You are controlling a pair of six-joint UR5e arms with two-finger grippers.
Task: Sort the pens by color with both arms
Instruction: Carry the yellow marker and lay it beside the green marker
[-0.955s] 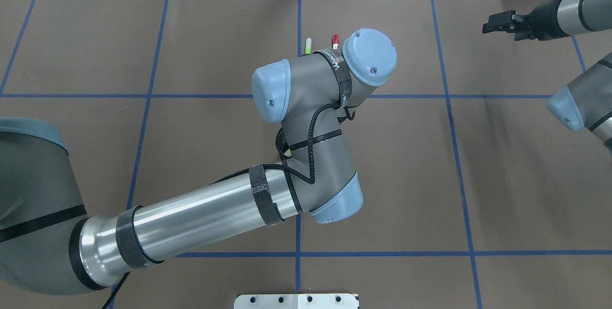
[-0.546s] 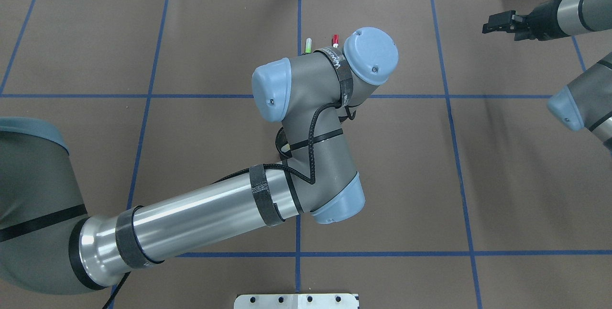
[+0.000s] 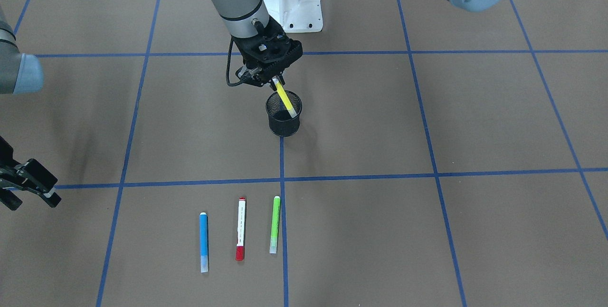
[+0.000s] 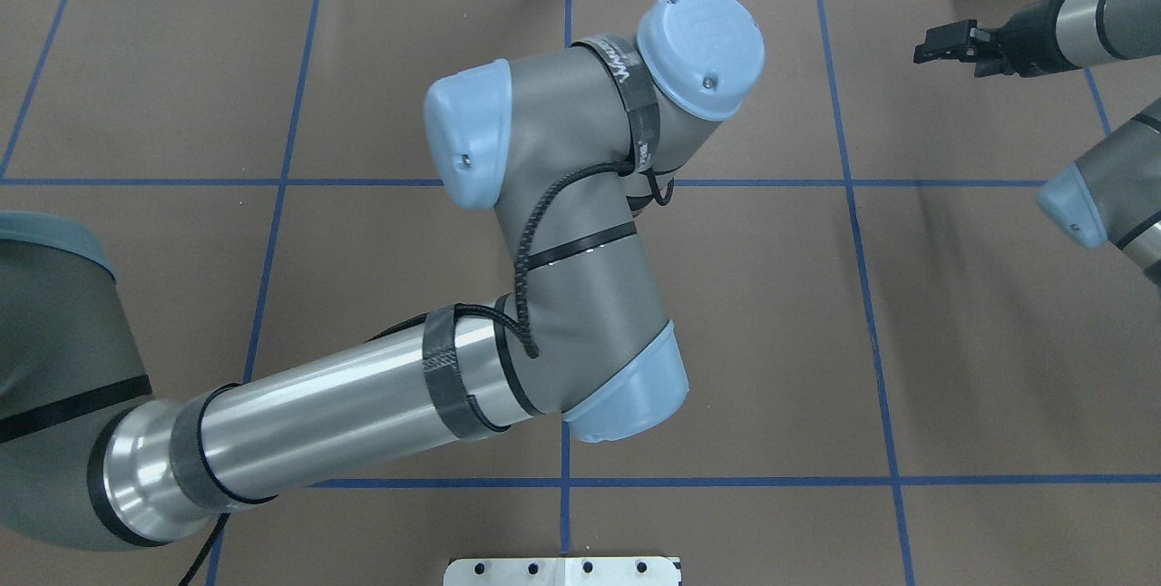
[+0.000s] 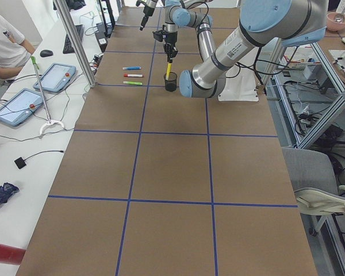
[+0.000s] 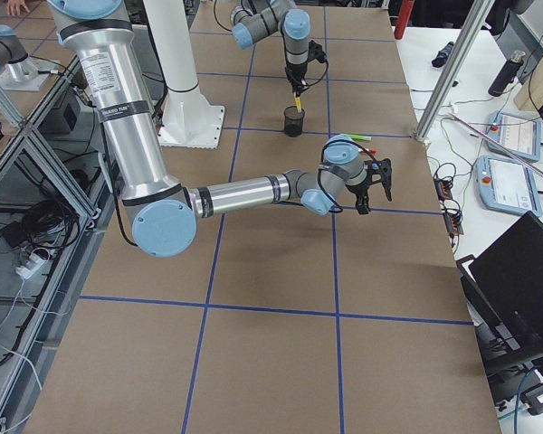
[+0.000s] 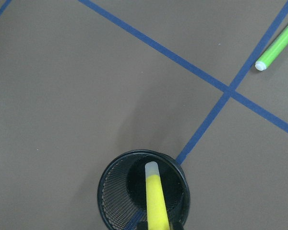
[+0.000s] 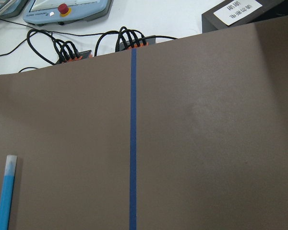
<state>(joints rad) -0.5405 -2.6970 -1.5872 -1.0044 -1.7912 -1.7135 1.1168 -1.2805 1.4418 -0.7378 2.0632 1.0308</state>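
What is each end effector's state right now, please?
Left end effector: closed, holding the yellow pen.
Right end effector: open, holding nothing.

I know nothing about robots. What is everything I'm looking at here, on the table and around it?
table cover: one, brown with a blue tape grid, under everything.
mesh cup: one, black, upright near the table's middle.
yellow pen: one, tilted, lower end inside the mesh cup.
blue pen: one, lying flat on the operators' side of the cup.
red-and-white pen: one, flat beside the blue pen.
green pen: one, flat beside the red-and-white pen.
base mount: one, white, at the robot's edge.
pendants: two, grey-blue, on the side bench.
person: one, white shirt, at that bench.
left end effector: black, shut on the yellow pen.
right end effector: black, open, empty, off to the side.
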